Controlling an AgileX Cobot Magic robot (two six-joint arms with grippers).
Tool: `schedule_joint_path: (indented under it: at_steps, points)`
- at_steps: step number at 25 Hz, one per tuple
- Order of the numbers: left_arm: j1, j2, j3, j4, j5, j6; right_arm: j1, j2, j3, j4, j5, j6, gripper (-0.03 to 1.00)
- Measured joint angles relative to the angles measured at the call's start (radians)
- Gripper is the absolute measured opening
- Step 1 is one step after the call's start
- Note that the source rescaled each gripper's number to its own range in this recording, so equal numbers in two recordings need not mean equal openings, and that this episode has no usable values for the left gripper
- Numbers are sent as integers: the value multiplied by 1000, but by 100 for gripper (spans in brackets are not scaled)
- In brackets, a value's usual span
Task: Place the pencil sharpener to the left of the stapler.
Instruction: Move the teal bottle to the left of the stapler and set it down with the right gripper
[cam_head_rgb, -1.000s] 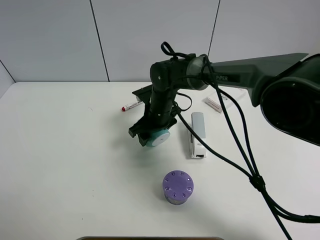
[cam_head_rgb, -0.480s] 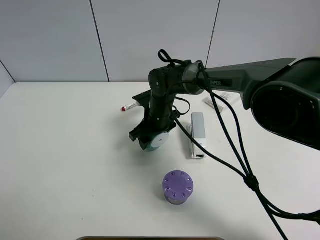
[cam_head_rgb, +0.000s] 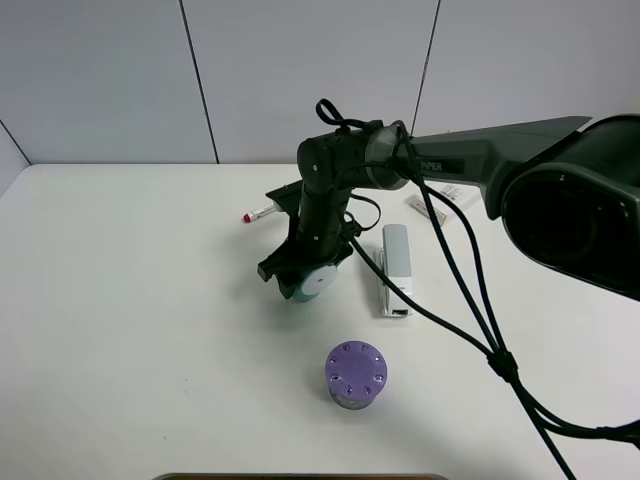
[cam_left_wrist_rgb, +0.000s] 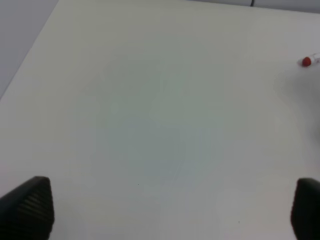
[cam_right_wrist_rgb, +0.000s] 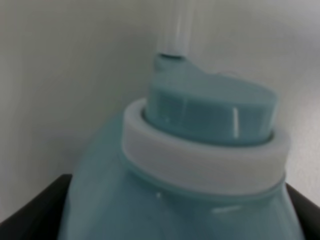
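The teal pencil sharpener (cam_head_rgb: 316, 283), white round face toward the camera, sits low at the table surface just left of the grey and white stapler (cam_head_rgb: 396, 266). My right gripper (cam_head_rgb: 303, 270) reaches across the middle and is shut on it. In the right wrist view the teal body with its white ring (cam_right_wrist_rgb: 200, 165) fills the frame between the dark fingers (cam_right_wrist_rgb: 35, 210). My left gripper (cam_left_wrist_rgb: 167, 212) is open over bare table, only its fingertips (cam_left_wrist_rgb: 30, 207) showing. Whether the sharpener touches the table I cannot tell.
A purple cylinder with dots on top (cam_head_rgb: 356, 375) stands in front of the sharpener. A red-capped white marker (cam_head_rgb: 260, 212) lies behind the arm; its cap (cam_left_wrist_rgb: 306, 61) shows in the left wrist view. A small white card (cam_head_rgb: 432, 204) lies at the back. Cables trail to the right.
The right gripper has moved slightly down with the sharpener, then settled. Nothing else has shifted.
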Motion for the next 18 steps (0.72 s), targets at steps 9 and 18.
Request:
schedule_joint_path:
  at_steps: [9,18]
  points:
    - [0,0,0,0,0,0,0,6,0,0,-4,6,79]
    - [0,0,0,0,0,0,0,-14,1,0,5,7,79]
